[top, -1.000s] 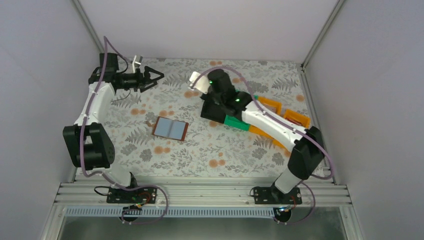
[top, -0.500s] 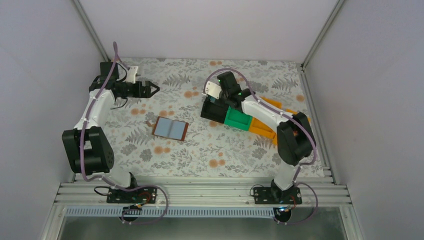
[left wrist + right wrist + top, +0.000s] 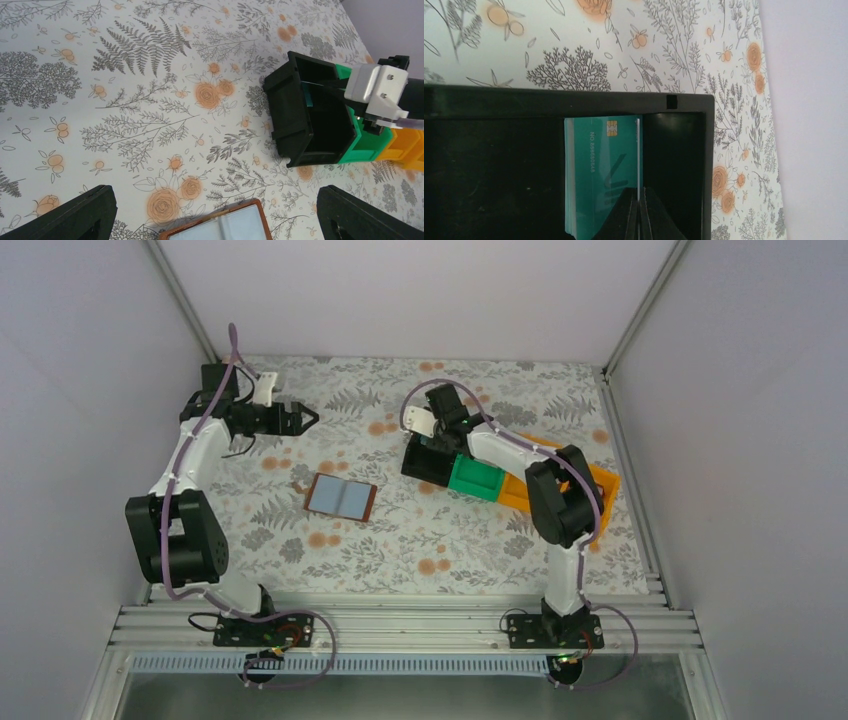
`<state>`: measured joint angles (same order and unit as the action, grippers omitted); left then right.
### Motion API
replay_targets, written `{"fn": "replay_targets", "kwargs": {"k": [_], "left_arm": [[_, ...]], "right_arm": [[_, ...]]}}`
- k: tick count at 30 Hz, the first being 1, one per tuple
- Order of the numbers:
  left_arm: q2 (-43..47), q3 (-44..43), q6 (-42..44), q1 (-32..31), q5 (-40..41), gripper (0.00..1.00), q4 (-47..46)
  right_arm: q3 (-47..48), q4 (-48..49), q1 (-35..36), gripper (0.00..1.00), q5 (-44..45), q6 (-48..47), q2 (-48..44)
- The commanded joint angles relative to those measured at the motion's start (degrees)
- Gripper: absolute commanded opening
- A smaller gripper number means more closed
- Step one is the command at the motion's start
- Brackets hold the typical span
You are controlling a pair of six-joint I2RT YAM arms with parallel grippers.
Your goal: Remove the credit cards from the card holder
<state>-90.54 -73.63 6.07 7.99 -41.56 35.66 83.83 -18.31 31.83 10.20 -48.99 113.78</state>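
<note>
The card holder (image 3: 341, 497) lies open on the table, brown outside and pale blue-grey inside; its top edge shows in the left wrist view (image 3: 225, 226). My left gripper (image 3: 308, 418) hangs open and empty above the table behind it, its fingers (image 3: 70, 216) spread wide. My right gripper (image 3: 440, 445) reaches into the black bin (image 3: 428, 466). It (image 3: 639, 200) is shut on a thin card (image 3: 639, 150) seen edge-on; I cannot tell its colour. A teal credit card (image 3: 601, 165) with a chip rests inside the bin beside it.
A green bin (image 3: 475, 478) and an orange bin (image 3: 603, 480) sit in a row right of the black bin. The black bin's rim (image 3: 574, 100) surrounds my right fingers. White walls enclose the table on three sides.
My right gripper has moved down into the black bin while its elbow moved forward and to the left. My left gripper drew back slightly to the left, then stayed still.
</note>
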Motion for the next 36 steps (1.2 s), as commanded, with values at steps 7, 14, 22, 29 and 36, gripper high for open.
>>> {"fn": "replay_targets", "kwargs": {"k": [7,14,22,29,36], "left_arm": [[-1.0,-0.2,1.5,0.2,-0.8,1.0,-0.7],[-1.1,-0.2,1.5,0.4,-1.2,1.0,-0.6],[-1.3,-0.2,1.5,0.7,-1.7,1.0,-0.5],[-1.5,-0.3,1.6,0.9,-2.3,1.0,-0.3],[-1.6,-0.4,1.7,1.2,-2.7,1.0,0.0]], "right_arm": [[0.3,4.1,-0.3,0.04,4.8,-4.7,2.7],[-0.9,6.9,-0.1,0.04,6.8,-7.7,3.7],[-0.9,8.4,0.1,0.05,5.5,-9.6,4.7],[-0.9,8.6,0.1,0.08,5.1,-11.0,5.9],[-0.8,8.4,0.1,0.21,5.5,-11.5,6.6]]}}
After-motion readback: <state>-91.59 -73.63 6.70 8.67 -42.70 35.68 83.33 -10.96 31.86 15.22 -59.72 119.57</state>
